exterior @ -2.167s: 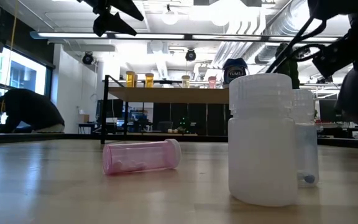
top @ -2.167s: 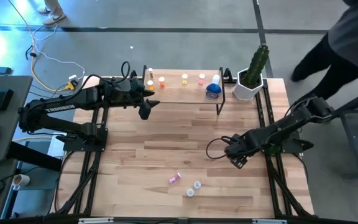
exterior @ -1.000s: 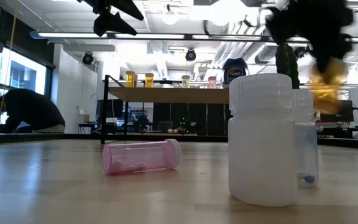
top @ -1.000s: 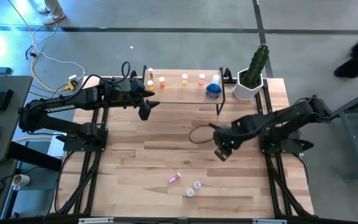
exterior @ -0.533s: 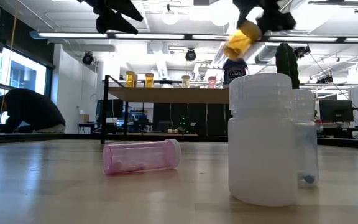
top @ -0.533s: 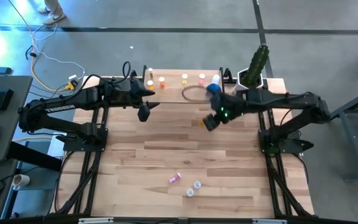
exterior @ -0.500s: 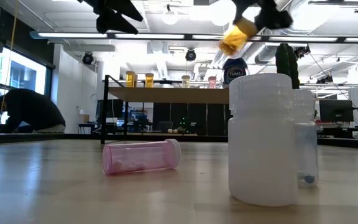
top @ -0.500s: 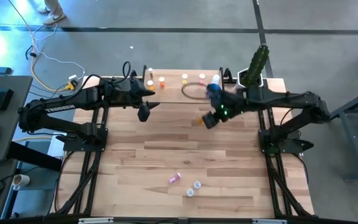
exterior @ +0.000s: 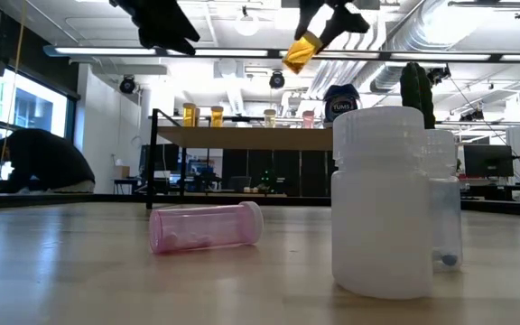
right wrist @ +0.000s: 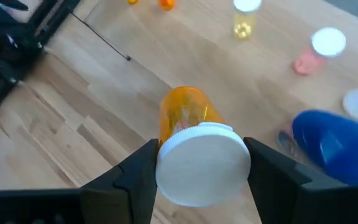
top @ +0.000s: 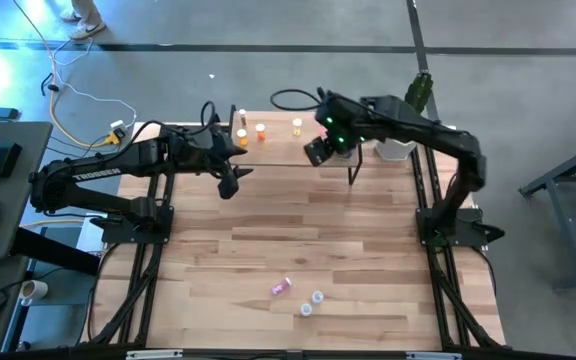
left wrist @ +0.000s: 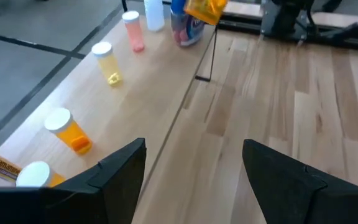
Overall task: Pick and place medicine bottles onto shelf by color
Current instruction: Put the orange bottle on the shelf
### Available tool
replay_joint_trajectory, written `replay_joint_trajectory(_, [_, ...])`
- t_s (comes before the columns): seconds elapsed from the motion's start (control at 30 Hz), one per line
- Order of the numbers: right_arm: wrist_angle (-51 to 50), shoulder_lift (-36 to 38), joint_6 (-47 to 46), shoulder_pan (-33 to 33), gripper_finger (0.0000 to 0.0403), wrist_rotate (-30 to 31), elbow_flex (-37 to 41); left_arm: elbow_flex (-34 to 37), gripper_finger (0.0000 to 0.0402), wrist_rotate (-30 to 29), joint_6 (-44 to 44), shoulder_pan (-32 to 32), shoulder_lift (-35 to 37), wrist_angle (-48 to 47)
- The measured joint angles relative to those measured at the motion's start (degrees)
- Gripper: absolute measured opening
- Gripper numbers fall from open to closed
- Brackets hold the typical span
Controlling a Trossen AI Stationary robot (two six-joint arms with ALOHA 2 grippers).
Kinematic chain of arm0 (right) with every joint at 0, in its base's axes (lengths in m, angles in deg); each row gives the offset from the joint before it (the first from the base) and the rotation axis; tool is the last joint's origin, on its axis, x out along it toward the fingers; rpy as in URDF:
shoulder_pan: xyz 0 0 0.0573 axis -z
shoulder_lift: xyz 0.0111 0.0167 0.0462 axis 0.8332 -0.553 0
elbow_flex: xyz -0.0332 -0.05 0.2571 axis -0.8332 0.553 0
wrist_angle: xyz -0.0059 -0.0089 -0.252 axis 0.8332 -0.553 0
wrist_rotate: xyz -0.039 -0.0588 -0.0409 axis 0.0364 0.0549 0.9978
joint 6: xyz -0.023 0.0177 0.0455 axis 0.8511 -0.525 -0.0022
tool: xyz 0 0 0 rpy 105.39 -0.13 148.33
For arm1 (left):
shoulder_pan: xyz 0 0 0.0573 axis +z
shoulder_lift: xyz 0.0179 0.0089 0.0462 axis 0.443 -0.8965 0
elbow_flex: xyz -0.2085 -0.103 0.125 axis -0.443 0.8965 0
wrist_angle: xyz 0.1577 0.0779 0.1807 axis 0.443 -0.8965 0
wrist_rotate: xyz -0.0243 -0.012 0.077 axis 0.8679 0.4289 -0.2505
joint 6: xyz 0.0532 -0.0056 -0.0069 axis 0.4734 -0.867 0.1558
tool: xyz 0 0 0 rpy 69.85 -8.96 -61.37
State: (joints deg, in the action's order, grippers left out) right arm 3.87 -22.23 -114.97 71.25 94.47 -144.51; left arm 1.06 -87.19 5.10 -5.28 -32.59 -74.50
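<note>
We take the shelf (top: 298, 150) as our landmark. On it already stand two orange bottles (left wrist: 70, 132) at its left end, beside a small labelled bottle standing there, then a yellowish bottle (left wrist: 106, 62), a pink bottle (left wrist: 133, 29), a white one and the blue jar (right wrist: 337, 146) toward its right end. Our right gripper (top: 318, 150) hangs above the shelf's middle, jaws closed on another orange bottle (right wrist: 194, 146), white cap toward its wrist camera; it is not yet set down. Our left gripper (top: 230, 182) waits just in front of the shelf's left end, jaws wide and holding nothing.

Well in front of the shelf, three bottles are left on the table: a pink one lying on its side (exterior: 206, 226), a white one (exterior: 382, 203) and a clear one (exterior: 445, 203), both upright. So we judge the job well past halfway: one bottle in the air, three to fetch.

From above, the right arm covers the shelf's right end, so the jar and the white bottle are hidden in that view. In the low view the white bottle hides most of the clear one. The small bottle's label is cut off, and we cannot tell whether any bottle hides behind the cactus pot (top: 398, 148) beyond the shelf's right end.
</note>
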Motion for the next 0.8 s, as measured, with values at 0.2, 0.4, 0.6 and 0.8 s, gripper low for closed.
replay_joint_trajectory(0.2, [-6.74, -8.22, 8.54, 2.10, 0.0192, -1.65, -12.43, 0.00, 0.0255, 0.01, 0.13, 0.00, 0.00, -0.97])
replay_joint_trajectory(0.4, [-13.09, -14.11, 17.51, 3.21, 0.0192, -1.68, -19.03, 0.00, 0.0255, -0.08, 0.10, 0.01, 0.00, -0.95])
replay_joint_trajectory(0.6, [-14.92, -16.89, 26.95, 3.19, 0.0192, -1.86, -19.72, -0.02, 0.0255, -0.20, -0.52, 0.00, 0.00, -0.92])
replay_joint_trajectory(0.8, [-16.32, -18.78, 36.64, 3.19, 0.0192, 0.12, -19.59, -0.02, 0.0255, -0.21, -0.98, 0.02, 0.00, -0.92])
